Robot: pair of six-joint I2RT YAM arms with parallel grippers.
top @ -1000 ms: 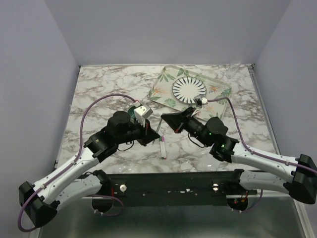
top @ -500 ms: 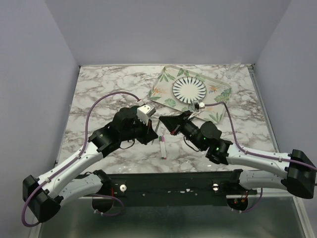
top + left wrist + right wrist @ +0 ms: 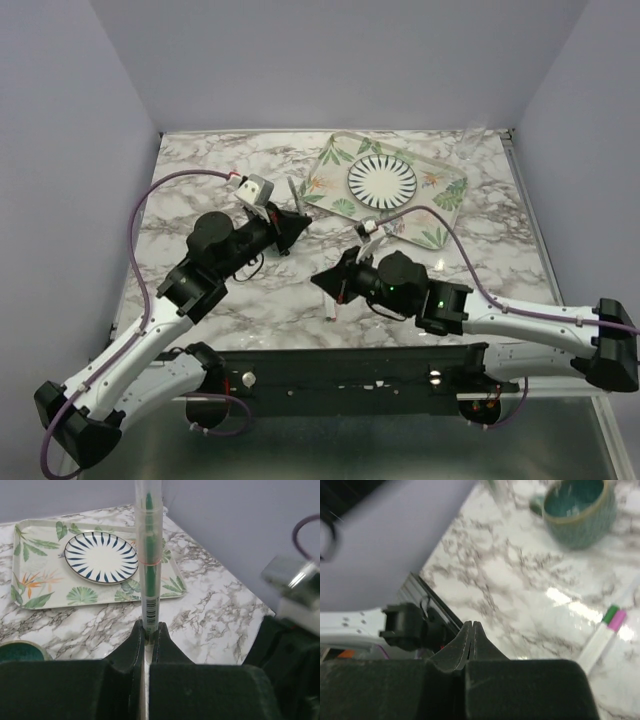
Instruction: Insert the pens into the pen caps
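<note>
Pens sit in two places. The held pen [image 3: 148, 555], clear-bodied with green inside, is clamped by its lower end in the left end effector [image 3: 148, 630] and stands straight up off the fingers above the tabletop [image 3: 200, 170], a hold that seems meant to leave its far end free. Two loose pens lie flat side by side on the marble just beside the right end effector [image 3: 471, 627], whose fingers are pressed together with nothing between them. It likely has to open before it can pick anything up. One loose pen's end shows green and the other's pink, but I cannot tell whether those are caps already on. The cup [image 3: 577, 510] looks empty. The tray [image 3: 440, 195] carries only a striped plate [image 3: 382, 181], bare of pens.
</note>
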